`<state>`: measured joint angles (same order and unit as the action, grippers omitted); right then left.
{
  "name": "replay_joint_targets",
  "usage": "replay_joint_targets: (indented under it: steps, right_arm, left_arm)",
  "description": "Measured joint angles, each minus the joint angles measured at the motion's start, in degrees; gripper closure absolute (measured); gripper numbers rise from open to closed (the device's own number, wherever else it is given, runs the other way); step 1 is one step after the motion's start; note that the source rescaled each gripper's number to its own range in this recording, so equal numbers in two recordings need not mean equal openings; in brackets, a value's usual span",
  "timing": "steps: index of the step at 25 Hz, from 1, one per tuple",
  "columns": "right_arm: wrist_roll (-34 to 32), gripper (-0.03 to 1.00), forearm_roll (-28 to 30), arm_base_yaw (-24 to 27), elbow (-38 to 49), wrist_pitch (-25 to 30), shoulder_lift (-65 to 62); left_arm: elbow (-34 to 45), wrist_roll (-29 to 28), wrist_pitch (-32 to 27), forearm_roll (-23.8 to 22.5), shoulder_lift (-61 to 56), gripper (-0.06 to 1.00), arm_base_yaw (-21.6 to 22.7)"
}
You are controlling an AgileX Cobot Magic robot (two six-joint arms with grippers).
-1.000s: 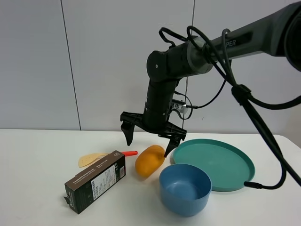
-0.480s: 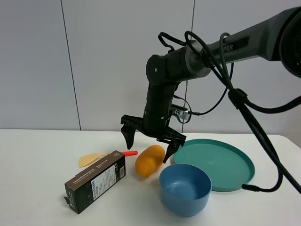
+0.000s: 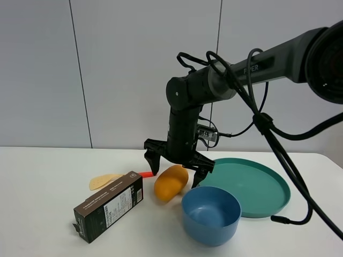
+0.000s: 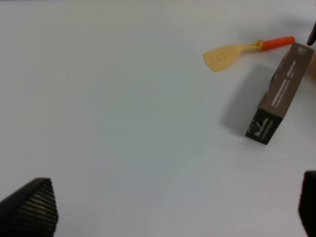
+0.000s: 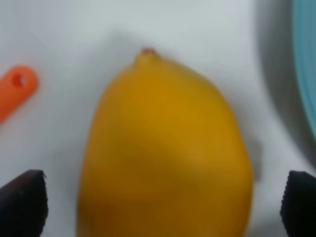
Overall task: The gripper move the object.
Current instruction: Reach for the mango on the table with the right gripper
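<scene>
"Blue bowl [image 3: 210,214] nearest the front edge of the tabletop [image 3: 43,214], is it?"
"Yes, upright, a little right of the middle. A dark carton [image 3: 109,205] lies on its side to the left of it, also near the front, turned askew."
"And the object [image 3: 170,182]?"
"A smooth yellow-orange fruit, lying on the tabletop just behind those two and between them. Its near end is close to the bowl's rim; I cannot tell whether they touch."
"Further back?"
"A tan spatula [image 3: 105,181] with an orange handle lies flat behind the carton. A teal plate [image 3: 252,184] sits behind the bowl, toward the right edge."
"The right gripper [image 3: 173,177]?"
"It hangs over the fruit, pointing down, jaws spread wide. One fingertip stands on each side of the fruit, and the right wrist view shows a gap on both sides."
"The left gripper [image 4: 170,202]?"
"Seen only in its own wrist view: jaws spread, above bare white tabletop, well apart from the carton and spatula."
"Behind everything?"
"A pale grey wall [image 3: 107,69]."
</scene>
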<state>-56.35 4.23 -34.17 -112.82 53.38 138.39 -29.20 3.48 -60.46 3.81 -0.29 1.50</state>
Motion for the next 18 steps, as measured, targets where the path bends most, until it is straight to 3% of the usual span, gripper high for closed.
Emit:
replay_joint_targets:
  steps: [6, 15, 18]
  right_arm:
    - [0.00, 0.11, -0.45, 0.36, 0.00, -7.45, 0.11]
    - [0.60, 0.16, -2.09, 0.36, 0.00, -4.47, 2.00]
    - [1.02, 0.23, -1.71, 0.36, 0.00, -4.20, 2.09]
  left_arm:
    - [0.00, 0.00, 0.00, 0.00, 0.00, -0.06, 0.00]
    - [0.00, 0.00, 0.00, 0.00, 0.00, -0.06, 0.00]
    - [0.00, 0.00, 0.00, 0.00, 0.00, -0.06, 0.00]
